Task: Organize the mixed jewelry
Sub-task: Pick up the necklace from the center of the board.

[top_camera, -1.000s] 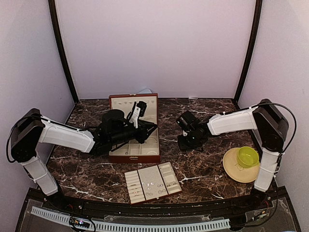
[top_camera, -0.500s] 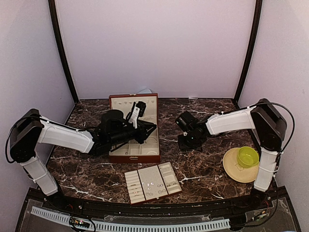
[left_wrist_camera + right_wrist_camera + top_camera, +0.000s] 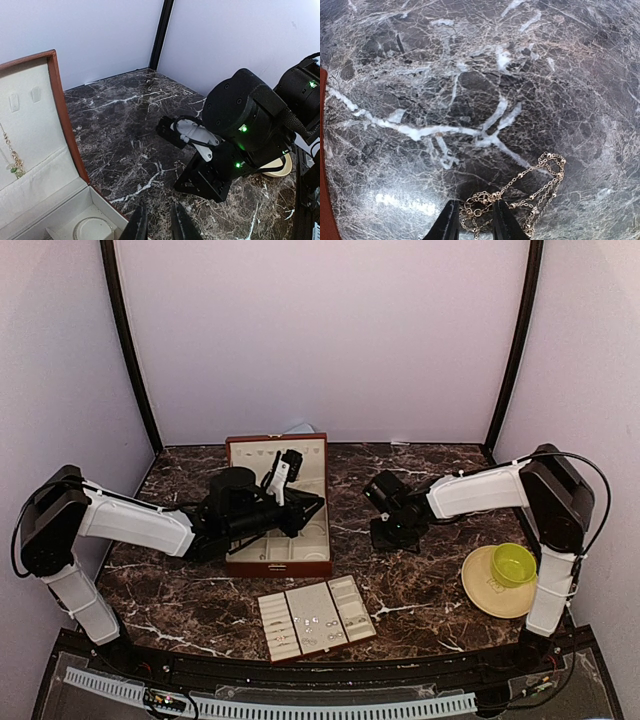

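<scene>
A thin gold beaded chain [image 3: 540, 185] lies bunched on the dark marble table. My right gripper [image 3: 476, 220] is down at the table with its narrow jaws slightly open over the chain's tangled end; in the top view it [image 3: 385, 538] is right of the box. Several tiny rings and earrings [image 3: 318, 625] lie in the cream-lined tray [image 3: 345, 592] at the front. My left gripper [image 3: 157, 222] hovers over the right rim of the red-brown box [image 3: 278, 562], jaws nearly together and empty; in the top view it [image 3: 312, 508] is over the box.
The box's open lid [image 3: 55, 100] holds a hanging necklace [image 3: 15, 162], and a beaded ring [image 3: 92, 231] sits in a box compartment. A tan plate [image 3: 485, 595] with a green bowl [image 3: 513, 563] stands at the right. The right arm [image 3: 245, 125] fills the right part of the left wrist view.
My right gripper has shifted slightly, staying low at the chain. The left arm has not moved.
</scene>
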Tool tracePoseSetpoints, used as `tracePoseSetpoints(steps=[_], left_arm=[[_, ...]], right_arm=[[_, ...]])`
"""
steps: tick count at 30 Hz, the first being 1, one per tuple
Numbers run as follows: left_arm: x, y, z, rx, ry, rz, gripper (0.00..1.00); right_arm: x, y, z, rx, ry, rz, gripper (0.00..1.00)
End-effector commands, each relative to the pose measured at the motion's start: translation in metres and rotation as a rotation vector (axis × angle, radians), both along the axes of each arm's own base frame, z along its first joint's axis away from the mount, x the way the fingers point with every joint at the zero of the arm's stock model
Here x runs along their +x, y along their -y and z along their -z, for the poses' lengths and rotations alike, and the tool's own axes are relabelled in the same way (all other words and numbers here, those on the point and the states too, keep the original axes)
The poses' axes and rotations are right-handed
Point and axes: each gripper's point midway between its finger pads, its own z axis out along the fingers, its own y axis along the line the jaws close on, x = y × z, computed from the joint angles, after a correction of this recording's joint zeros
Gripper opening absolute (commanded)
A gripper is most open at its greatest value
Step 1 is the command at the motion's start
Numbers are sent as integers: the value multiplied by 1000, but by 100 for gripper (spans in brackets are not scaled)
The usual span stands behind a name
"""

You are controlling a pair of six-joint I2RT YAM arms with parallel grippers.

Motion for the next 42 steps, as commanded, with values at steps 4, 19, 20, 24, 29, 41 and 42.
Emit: tracePoseSetpoints(steps=[4,19,20,24,29,41,42], left_arm=[[-2,-3,-23,-49,38,-2,20],[-1,-3,-22,-47,38,-3,20],[-1,-3,-21,-46,37,-3,20],[-2,-3,-21,-48,36,-1,20],[-1,-2,-24,-52,41,2,20],[-1,-2,-24,-48,43,2,20],[-1,-2,-24,-48,44,2,20]], right_arm=[[1,-4,6,-16,-8,12,25],[3,-25,6,-42,18,-76,26],[2,-21,6,-54,19,-64,26],[1,-5,1,-106,37,-16,26],[1,2,0,-118,40,11,26],[3,-13,19,-93,1,-30,21],[3,-13,21,-89,-3,-28,19]])
